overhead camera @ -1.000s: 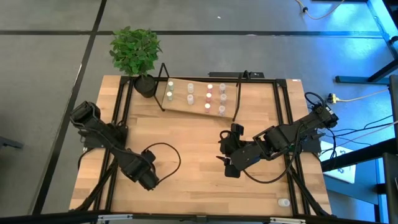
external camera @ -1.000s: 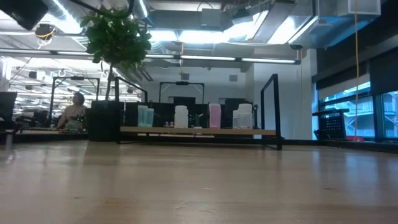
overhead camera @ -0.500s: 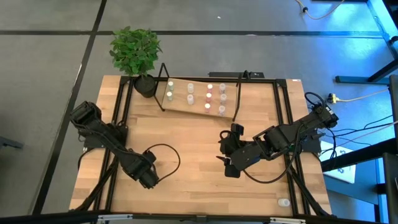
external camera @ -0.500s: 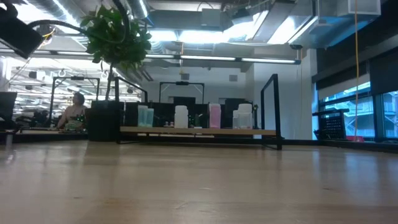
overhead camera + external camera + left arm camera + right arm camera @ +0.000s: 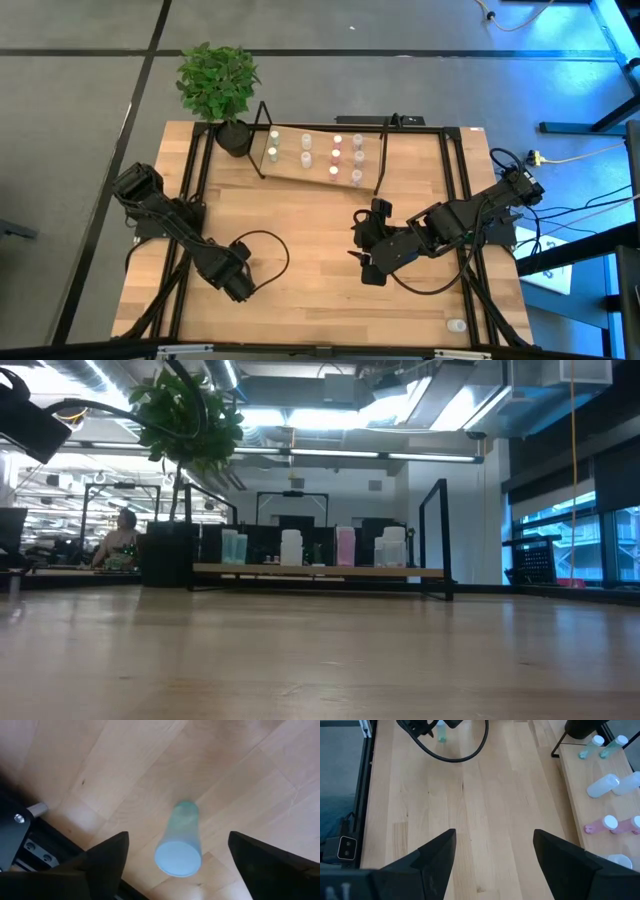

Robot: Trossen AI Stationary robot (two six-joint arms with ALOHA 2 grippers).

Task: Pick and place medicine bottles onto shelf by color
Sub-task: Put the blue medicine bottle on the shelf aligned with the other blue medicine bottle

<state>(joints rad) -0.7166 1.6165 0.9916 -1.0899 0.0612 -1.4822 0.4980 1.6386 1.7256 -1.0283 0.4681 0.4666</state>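
left gripper (image 5: 175,855) lower, straddling green bottle (image 5: 180,840)

The counter (image 5: 300,230) is pale, smooth wood planking with visible grain and a soft sheen. The shelf (image 5: 290,170) is light wood in thin black metal wire. A green bottle (image 5: 181,840) looks like translucent, frosted plastic with a matt white cap.

An open-plan office: monitors (image 5: 290,530), ceiling ducts (image 5: 400,380), strip lights (image 5: 330,418).

Open tabletop (image 5: 310,230) btwn arms, shelf (image 5: 318,172).
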